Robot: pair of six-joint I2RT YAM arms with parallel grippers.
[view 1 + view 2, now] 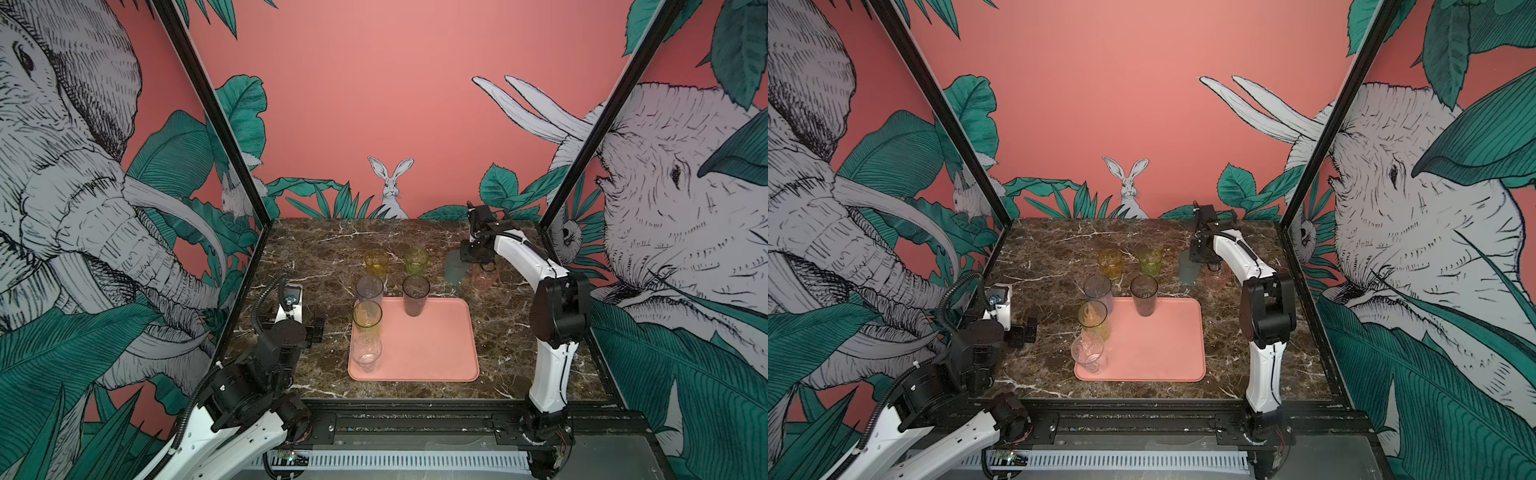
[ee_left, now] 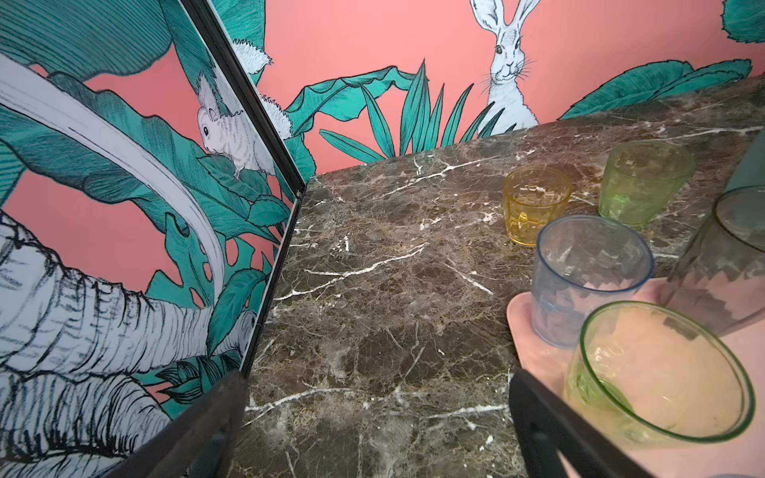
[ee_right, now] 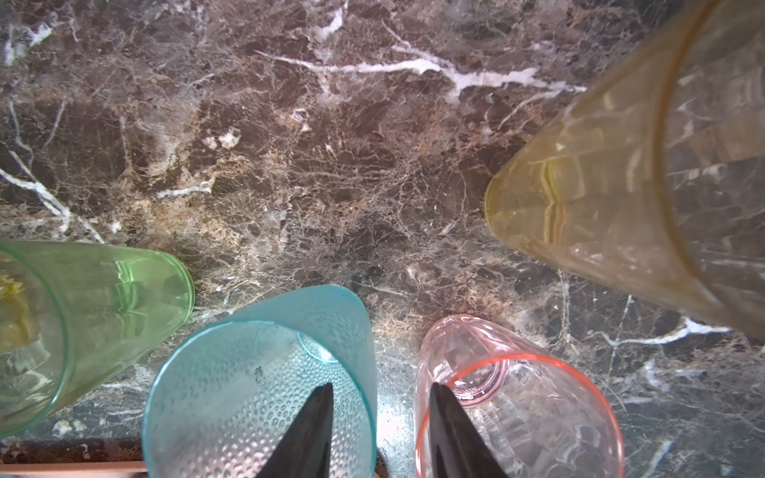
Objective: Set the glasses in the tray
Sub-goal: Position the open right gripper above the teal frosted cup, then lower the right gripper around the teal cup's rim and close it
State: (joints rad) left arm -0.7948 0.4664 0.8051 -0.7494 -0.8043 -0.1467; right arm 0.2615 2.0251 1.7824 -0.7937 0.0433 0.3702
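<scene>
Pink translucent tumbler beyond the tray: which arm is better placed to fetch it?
Right. The right pincer hangs above the pink translucent tumbler; the left pincer sits open left of the salmon rectangular tray.

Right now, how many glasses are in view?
9. On the tray: clear, yellow-green, grey, smoky. On the table behind: short amber, green, frosted blue, pink. Another amber one shows only in the right wrist view.

Nine translucent tinted plastic drinking tumblers (image 1: 415,301) stand in view; one flat salmon-pink rectangular tray (image 1: 432,349) with low rim.
</scene>
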